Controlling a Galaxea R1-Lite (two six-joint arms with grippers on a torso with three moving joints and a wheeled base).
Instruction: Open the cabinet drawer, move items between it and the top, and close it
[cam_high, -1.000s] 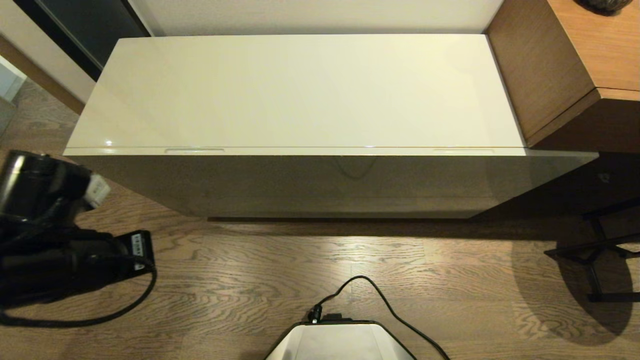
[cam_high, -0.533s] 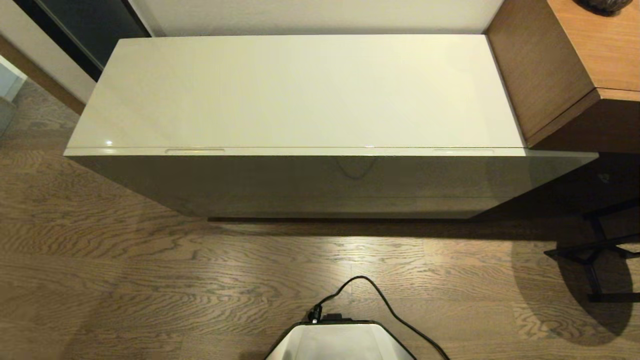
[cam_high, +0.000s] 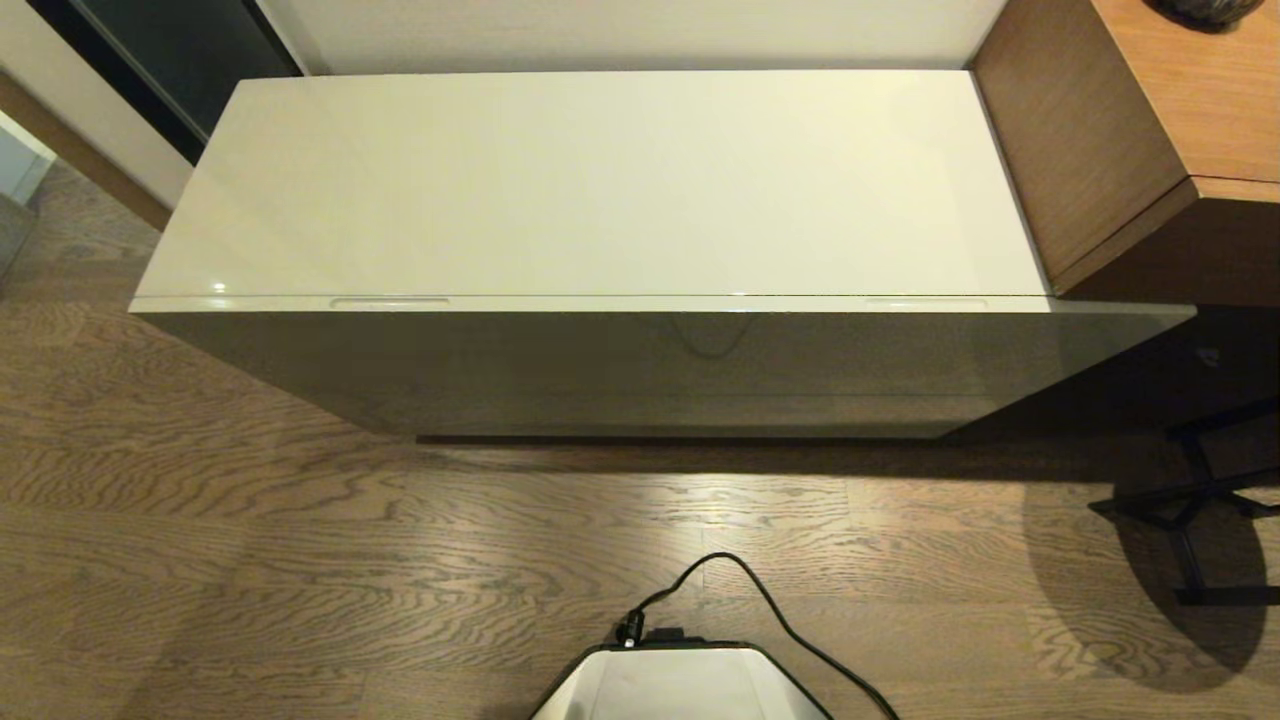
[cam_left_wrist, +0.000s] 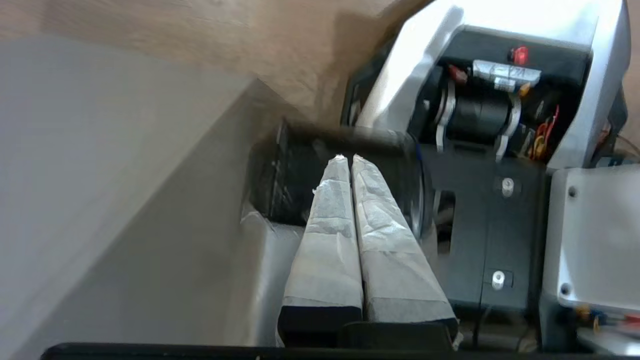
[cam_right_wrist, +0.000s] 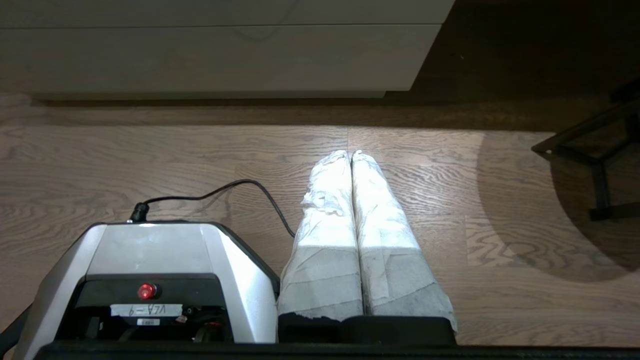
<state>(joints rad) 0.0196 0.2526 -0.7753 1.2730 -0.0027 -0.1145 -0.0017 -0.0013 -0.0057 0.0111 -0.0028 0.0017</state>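
The long glossy cream cabinet (cam_high: 600, 360) stands ahead, its flat top (cam_high: 600, 180) bare. The drawer (cam_high: 640, 303) is pushed in, two slim recesses showing along its face rim. No items show anywhere. Neither arm appears in the head view. My left gripper (cam_left_wrist: 348, 158) is shut and empty, its taped fingers pressed together, pointing toward my own base with its black wheel. My right gripper (cam_right_wrist: 350, 154) is shut and empty too, hanging over the wooden floor beside the base, the cabinet's front (cam_right_wrist: 210, 55) beyond it.
A brown wood-grain desk unit (cam_high: 1130, 150) butts against the cabinet's right end. A black chair base (cam_high: 1190, 510) stands on the floor at the right. My base (cam_high: 680, 685) with its black cable (cam_high: 770, 610) sits at the near edge. Wooden floor (cam_high: 250, 540) lies between.
The left arm, at the left edge of the head view a second ago, has gone out of it. The cabinet and drawer are unchanged.
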